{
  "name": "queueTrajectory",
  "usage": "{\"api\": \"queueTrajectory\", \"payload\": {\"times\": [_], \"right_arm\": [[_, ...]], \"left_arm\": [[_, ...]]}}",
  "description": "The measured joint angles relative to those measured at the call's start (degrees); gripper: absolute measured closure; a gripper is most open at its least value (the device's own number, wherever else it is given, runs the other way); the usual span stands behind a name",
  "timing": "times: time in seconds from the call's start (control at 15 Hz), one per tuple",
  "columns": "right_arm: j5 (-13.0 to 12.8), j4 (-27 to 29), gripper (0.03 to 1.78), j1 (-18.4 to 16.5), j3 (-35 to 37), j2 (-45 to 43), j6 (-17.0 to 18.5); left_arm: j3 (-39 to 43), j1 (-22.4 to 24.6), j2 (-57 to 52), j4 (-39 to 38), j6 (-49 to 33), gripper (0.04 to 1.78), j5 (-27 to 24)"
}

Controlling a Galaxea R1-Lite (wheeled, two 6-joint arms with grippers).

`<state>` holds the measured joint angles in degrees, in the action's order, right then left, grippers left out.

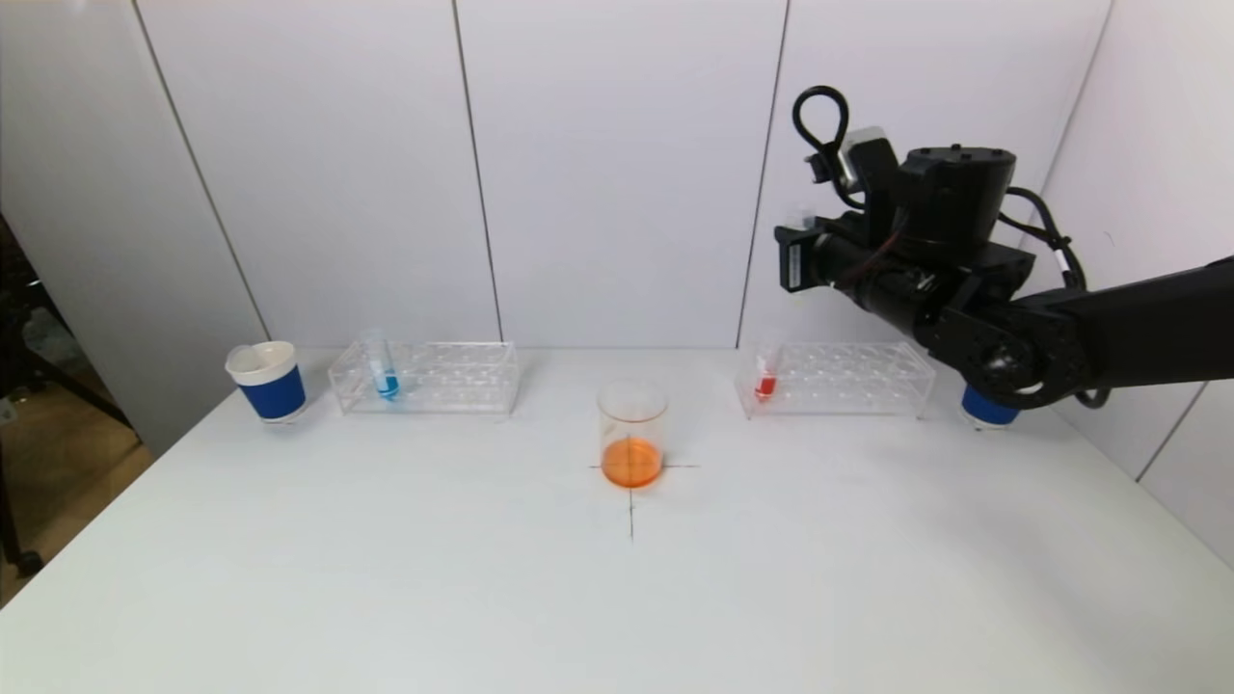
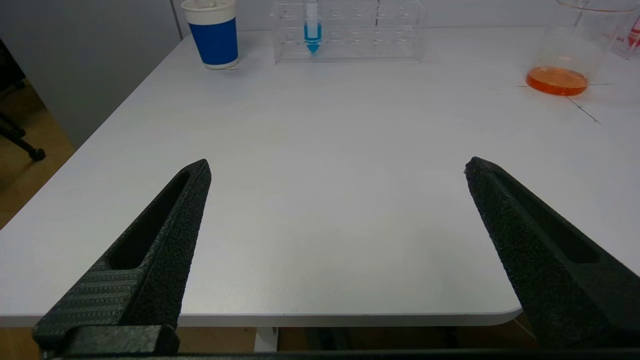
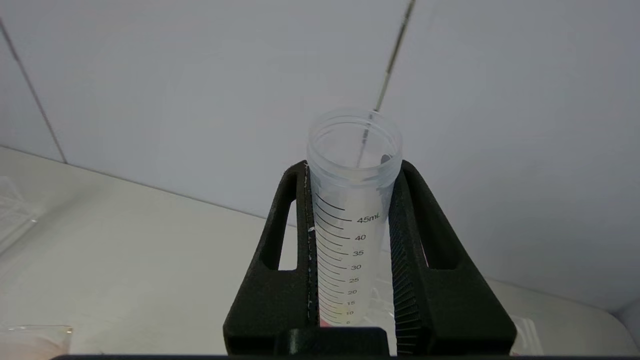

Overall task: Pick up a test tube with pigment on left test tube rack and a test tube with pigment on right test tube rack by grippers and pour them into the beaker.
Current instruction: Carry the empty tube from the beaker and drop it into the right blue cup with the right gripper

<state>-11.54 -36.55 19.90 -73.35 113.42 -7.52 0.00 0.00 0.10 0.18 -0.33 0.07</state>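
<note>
The glass beaker (image 1: 631, 434) stands at the table's middle with orange liquid in its bottom; it also shows in the left wrist view (image 2: 570, 50). The left rack (image 1: 453, 378) holds a tube with blue pigment (image 1: 386, 374), also in the left wrist view (image 2: 312, 31). The right rack (image 1: 848, 379) holds a tube with red pigment (image 1: 766, 376). My right gripper (image 1: 805, 236) is raised above the right rack's left end, shut on a clear graduated tube (image 3: 352, 220) that looks nearly empty. My left gripper (image 2: 337, 167) is open and empty, well above the table's front left edge.
A blue-and-white paper cup (image 1: 267, 379) stands left of the left rack. Another blue cup (image 1: 988, 407) is partly hidden behind my right arm, right of the right rack. White wall panels rise behind the table. A black cross is marked under the beaker.
</note>
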Motion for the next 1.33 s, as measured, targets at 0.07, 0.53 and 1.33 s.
{"api": "queueTrajectory", "payload": {"times": [0.07,0.53,1.33], "right_arm": [[-0.1,2.2,1.34,-1.7,0.5,-1.0,0.8],[-0.1,7.8,1.34,-12.7,0.9,-4.8,6.3],[1.0,3.8,1.34,-25.8,-2.2,1.4,8.7]], "left_arm": [[0.0,0.0,0.0,0.0,0.0,0.04,0.0],[0.0,0.0,0.0,0.0,0.0,0.04,0.0],[0.0,0.0,0.0,0.0,0.0,0.04,0.0]]}}
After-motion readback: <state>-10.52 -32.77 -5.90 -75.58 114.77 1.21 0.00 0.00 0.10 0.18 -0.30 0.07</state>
